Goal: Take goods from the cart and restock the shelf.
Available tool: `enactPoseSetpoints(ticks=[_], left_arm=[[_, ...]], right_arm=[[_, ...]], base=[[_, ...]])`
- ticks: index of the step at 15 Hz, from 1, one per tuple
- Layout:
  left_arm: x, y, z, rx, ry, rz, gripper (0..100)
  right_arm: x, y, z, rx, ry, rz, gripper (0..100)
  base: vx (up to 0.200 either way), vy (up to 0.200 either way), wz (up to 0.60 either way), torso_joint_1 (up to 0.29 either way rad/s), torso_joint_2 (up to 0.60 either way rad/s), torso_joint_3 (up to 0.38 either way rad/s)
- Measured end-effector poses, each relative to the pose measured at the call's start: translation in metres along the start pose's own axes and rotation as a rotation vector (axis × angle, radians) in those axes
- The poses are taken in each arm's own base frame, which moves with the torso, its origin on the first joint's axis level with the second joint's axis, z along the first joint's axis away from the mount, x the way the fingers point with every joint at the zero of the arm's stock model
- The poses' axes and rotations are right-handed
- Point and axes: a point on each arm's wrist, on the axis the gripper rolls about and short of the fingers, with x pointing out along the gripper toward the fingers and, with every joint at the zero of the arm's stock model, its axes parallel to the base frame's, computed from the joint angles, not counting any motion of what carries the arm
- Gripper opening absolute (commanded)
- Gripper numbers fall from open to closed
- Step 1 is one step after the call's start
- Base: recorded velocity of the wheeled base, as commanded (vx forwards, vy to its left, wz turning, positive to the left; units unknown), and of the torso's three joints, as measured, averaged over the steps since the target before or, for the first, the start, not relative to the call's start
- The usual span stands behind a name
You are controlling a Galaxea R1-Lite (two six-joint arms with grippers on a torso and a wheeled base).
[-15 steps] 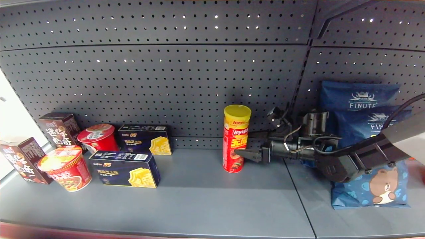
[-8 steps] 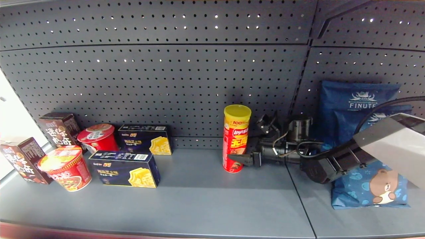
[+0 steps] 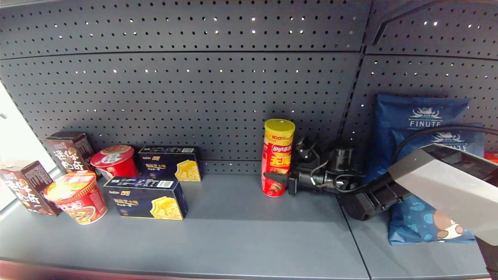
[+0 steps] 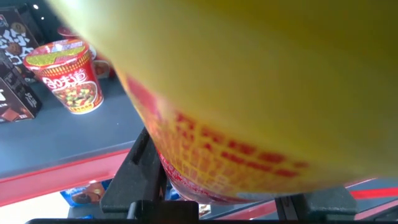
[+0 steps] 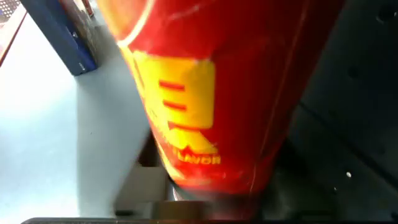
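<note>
A tall red chips can (image 3: 277, 157) with a yellow lid stands upright on the grey shelf (image 3: 241, 229), close to the pegboard back wall. My right gripper (image 3: 275, 180) comes in from the right and is closing on the can's lower part; in the right wrist view the can (image 5: 211, 93) sits close between the jaws. In the left wrist view my left gripper (image 4: 217, 199) is shut on another chips can (image 4: 249, 93) with a yellow and red wall, held in front of the shelf's red front edge (image 4: 62, 180).
At the shelf's left stand two cup noodles (image 3: 78, 196), two dark blue boxes (image 3: 148, 198) and two brown boxes (image 3: 29, 186). Blue bags (image 3: 420, 116) and a bear-print bag (image 3: 424, 225) fill the right bay. Bare shelf lies between the blue boxes and the can.
My right arm has reached further left and inward, and the chips can has shifted a little back toward the pegboard with it.
</note>
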Motion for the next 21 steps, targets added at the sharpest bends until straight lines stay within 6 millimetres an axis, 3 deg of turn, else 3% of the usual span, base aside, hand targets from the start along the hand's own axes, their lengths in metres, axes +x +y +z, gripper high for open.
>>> enactPoseSetpoints(ticks=[4, 12, 16, 21], left_arm=[[0.001, 0.0, -0.001, 0.0, 0.002, -0.005, 0], [-0.001, 0.0, 0.002, 0.002, -0.013, -0.009, 0], [0.0, 0.0, 0.001, 0.002, -0.01, -0.007, 0], [0.001, 0.0, -0.004, -0.002, 0.009, -0.001, 0]], right_arm=[[-0.008, 0.02, 0.01, 0.01, 0.019, -0.047, 0], [-0.042, 0.105, 0.052, -0.021, 0.001, -0.127, 0], [-0.081, 0.143, 0.044, -0.011, 0.032, -0.127, 0], [-0.12, 0.167, 0.023, -0.029, -0.018, -0.117, 0]], base=[[0.0, 0.0, 0.0, 0.0, 0.0, 0.0], [0.0, 0.0, 0.0, 0.0, 0.0, 0.0], [0.0, 0.0, 0.0, 0.0, 0.0, 0.0], [0.0, 0.0, 0.0, 0.0, 0.0, 0.0]])
